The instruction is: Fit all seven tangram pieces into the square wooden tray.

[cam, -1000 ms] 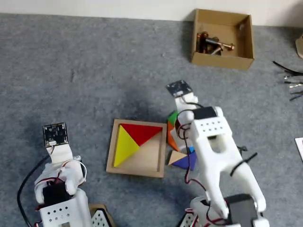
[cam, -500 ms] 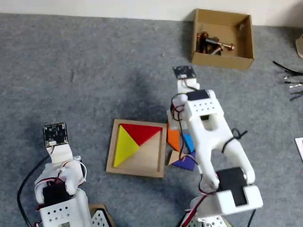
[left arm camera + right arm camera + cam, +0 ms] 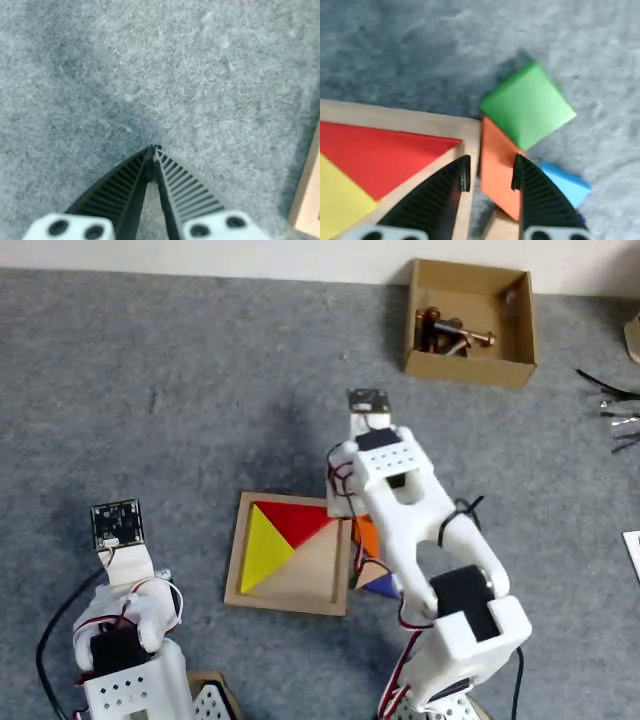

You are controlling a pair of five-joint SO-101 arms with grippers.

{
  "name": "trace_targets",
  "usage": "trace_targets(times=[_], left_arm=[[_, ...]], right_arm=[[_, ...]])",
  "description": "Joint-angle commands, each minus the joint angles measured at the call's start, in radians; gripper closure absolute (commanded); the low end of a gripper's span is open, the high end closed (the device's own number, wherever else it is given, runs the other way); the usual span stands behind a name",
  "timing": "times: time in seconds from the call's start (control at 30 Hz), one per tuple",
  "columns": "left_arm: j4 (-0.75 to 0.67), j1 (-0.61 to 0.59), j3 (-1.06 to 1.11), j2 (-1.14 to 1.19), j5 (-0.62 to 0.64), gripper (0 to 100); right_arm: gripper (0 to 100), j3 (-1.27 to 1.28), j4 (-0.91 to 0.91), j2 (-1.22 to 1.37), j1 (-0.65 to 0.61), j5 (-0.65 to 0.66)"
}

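while right gripper (image 3: pixel 489 175) hangs part open, empty, over orange piece (image 3: pixel 496 150) just outside tray (image 3: pixel 471 131) rim, beside green piece (image 3: pixel 527 105), left gripper (image 3: pixel 154 150) rests closed, empty, over carpet (image 3: pixel 100 60); orange piece judged thin, stiff, light, slick: pinch across opposite flat edges

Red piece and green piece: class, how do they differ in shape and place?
The red piece is a triangle; the green piece is a square. Red lies inside the tray; green lies on the carpet outside it. Red borders the yellow piece; green borders the orange piece. Both lie flat.
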Motion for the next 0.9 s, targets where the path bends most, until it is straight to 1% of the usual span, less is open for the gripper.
trace_targets(times=[0.0, 0.23, 0.43, 0.57, 0.87], left_arm=[[0.003, -0.013, 0.019, -0.005, 0.011, 99], [0.003, -0.013, 0.019, -0.005, 0.011, 99], [0.003, -0.013, 0.019, -0.005, 0.011, 99], [0.003, -0.013, 0.019, -0.005, 0.011, 99], [0.003, -0.013, 0.019, -0.005, 0.011, 99]], right_arm=[[86.0, -0.022, -0.022, -0.015, -0.031, -0.009], [86.0, 0.045, -0.024, -0.015, -0.008, -0.002], [86.0, 0.048, -0.021, -0.015, 0.07, 0.0], [86.0, 0.048, -0.018, -0.015, 0.105, 0.069], [86.0, 0.074, -0.024, -0.015, 0.111, 0.089]])
